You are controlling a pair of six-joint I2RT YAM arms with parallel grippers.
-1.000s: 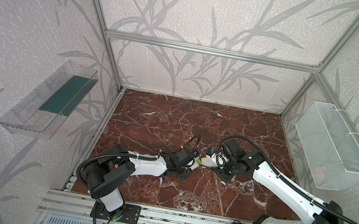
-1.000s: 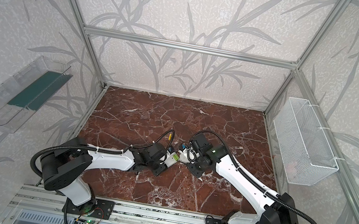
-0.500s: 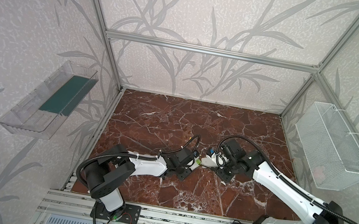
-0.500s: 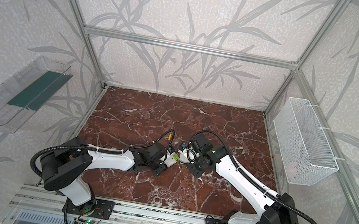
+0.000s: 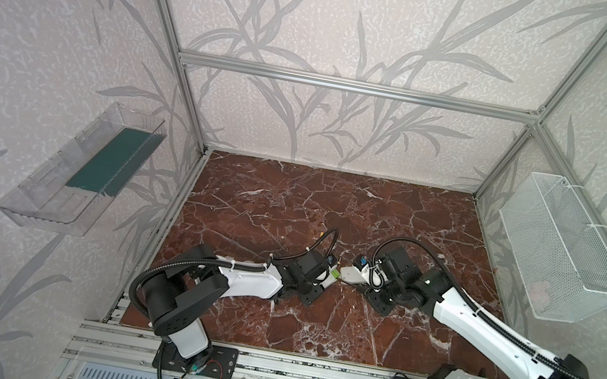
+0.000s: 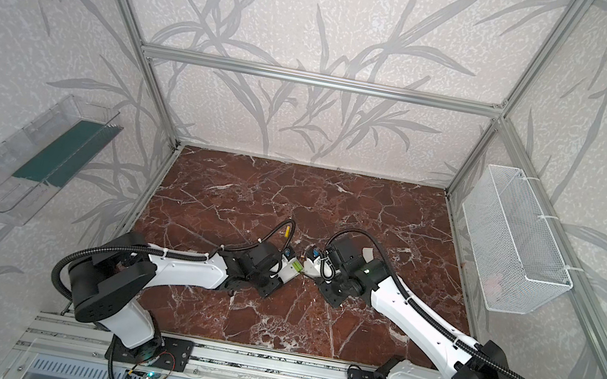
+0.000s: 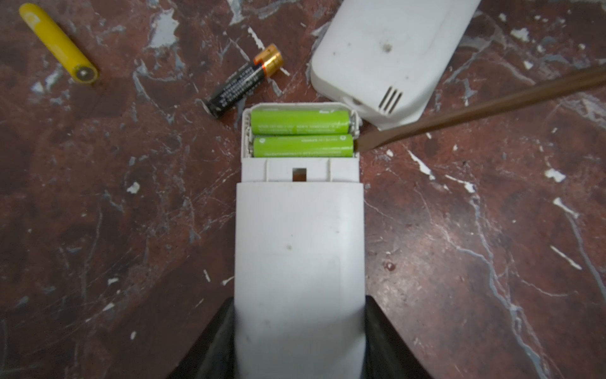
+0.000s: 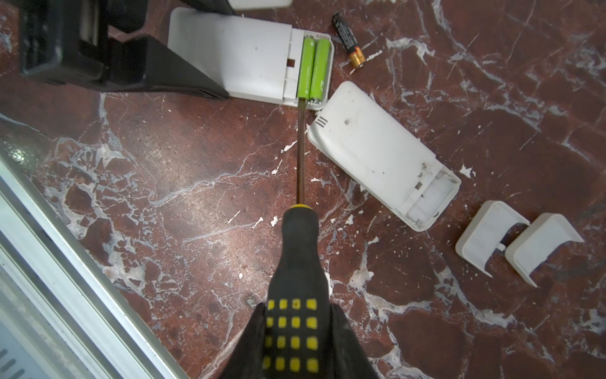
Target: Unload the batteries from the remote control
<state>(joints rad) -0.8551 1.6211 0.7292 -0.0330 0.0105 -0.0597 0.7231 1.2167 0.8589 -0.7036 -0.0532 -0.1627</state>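
Note:
My left gripper [image 7: 299, 305] is shut on the white remote control [image 7: 299, 246], which lies on the marble floor with its battery bay uncovered. Two light green batteries [image 7: 300, 122] lie side by side in the bay. My right gripper [image 8: 296, 311] is shut on the black-and-yellow handle of a screwdriver [image 8: 300, 154]. The blade's flat tip [image 7: 370, 142] rests at the end of one green battery [image 8: 304, 65]. A yellow battery [image 7: 57, 42] and a black-and-copper battery [image 7: 244, 82] lie loose beside the remote. In both top views the two grippers meet mid-floor [image 5: 337, 276].
A second white remote [image 8: 377, 154] with an empty bay lies close beside the held one. Two white battery covers [image 8: 488, 236] sit further along the floor. A clear wall tray [image 5: 86, 169] hangs left, a wire basket [image 5: 560, 252] right.

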